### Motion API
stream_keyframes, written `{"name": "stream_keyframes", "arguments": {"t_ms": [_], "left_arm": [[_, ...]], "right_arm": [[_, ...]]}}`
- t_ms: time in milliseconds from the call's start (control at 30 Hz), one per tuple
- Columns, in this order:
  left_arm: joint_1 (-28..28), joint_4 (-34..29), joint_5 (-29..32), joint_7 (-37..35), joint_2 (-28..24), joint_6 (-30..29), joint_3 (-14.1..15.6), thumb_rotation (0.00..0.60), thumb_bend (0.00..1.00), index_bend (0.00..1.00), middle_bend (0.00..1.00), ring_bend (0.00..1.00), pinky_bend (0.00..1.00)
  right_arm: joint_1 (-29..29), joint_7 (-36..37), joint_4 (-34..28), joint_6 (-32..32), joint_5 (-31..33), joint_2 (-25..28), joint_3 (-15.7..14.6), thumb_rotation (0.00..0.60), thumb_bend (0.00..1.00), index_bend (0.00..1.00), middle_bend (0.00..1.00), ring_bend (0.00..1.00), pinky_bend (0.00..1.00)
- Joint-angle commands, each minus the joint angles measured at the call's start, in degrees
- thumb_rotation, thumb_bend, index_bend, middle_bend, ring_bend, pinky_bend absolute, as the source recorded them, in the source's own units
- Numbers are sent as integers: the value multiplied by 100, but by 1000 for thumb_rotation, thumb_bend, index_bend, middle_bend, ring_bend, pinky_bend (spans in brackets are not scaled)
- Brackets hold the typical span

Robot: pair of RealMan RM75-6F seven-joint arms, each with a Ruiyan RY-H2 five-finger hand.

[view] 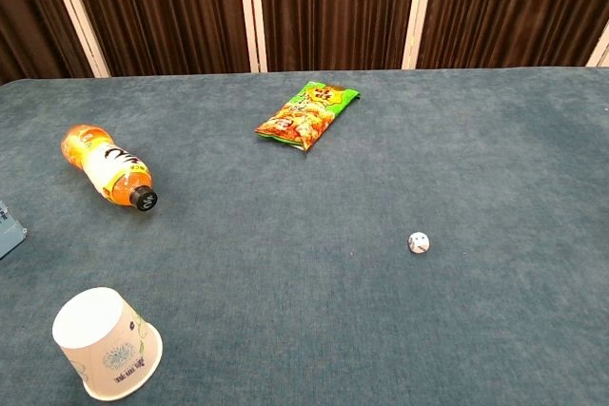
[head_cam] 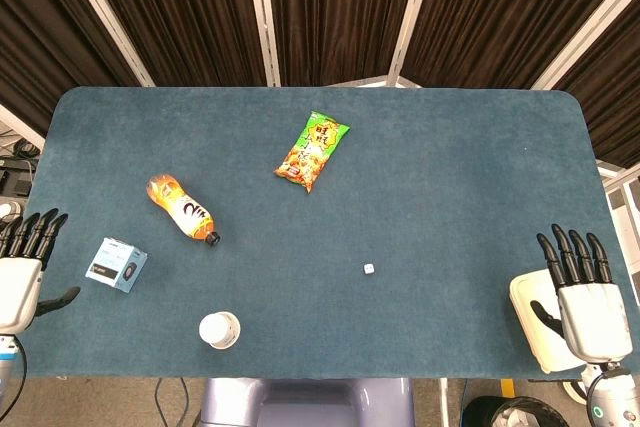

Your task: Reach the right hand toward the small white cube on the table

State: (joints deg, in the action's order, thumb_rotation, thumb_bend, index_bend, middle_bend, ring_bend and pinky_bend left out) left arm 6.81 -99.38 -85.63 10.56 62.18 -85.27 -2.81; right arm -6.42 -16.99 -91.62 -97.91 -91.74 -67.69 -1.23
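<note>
Near the front centre of the table (head_cam: 450, 147) sits the small white cube (head_cam: 368, 269) — alone on the cloth, well apart from the bottle (head_cam: 181, 209), snack bag (head_cam: 312, 150) and paper cup (head_cam: 219, 330). At the table's right edge the right hand (head_cam: 585, 297) hangs with fingers spread, holding nothing, far from the cube. The left hand (head_cam: 22, 272) is likewise spread and empty. By this showing the reach is not begun — the whole approach remains.

Bench (head_cam: 450, 147): 1. Small white cube (head_cam: 368, 269): 1. Orange drink bottle (head_cam: 181, 209): 1. Snack bag (head_cam: 312, 150): 1. Paper cup (head_cam: 219, 330): 1. Blue box (head_cam: 116, 265): 1. Robot hand: 2, left (head_cam: 20, 272), right (head_cam: 585, 297).
</note>
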Motion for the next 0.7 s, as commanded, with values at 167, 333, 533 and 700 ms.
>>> {"name": "stream_keyframes", "arguments": {"t_ms": [167, 333, 533, 700], "left_arm": [[-5, 63, -30, -60, 29, -16, 1, 600, 0, 0, 0, 0, 0], [7, 83, -2, -57, 53, -24, -38, 600, 0, 0, 0, 0, 0], [47, 162, 96, -13, 106, 92, -49, 600, 0, 0, 0, 0, 0], [56, 206, 211, 63, 152, 125, -84, 600, 0, 0, 0, 0, 0]], "right_arm": [[-41, 22, 116, 133, -130, -114, 83, 600, 0, 0, 1, 0, 0], [-378, 397, 413, 496, -416, -375, 172, 600, 284, 0, 698, 651, 552], [-1166, 1045, 444, 1920, -608, -363, 46, 600, 517, 23, 891, 855, 1000], [-1677, 457, 361, 3034, -603, -598, -43, 600, 548, 29, 894, 861, 1000]]}}
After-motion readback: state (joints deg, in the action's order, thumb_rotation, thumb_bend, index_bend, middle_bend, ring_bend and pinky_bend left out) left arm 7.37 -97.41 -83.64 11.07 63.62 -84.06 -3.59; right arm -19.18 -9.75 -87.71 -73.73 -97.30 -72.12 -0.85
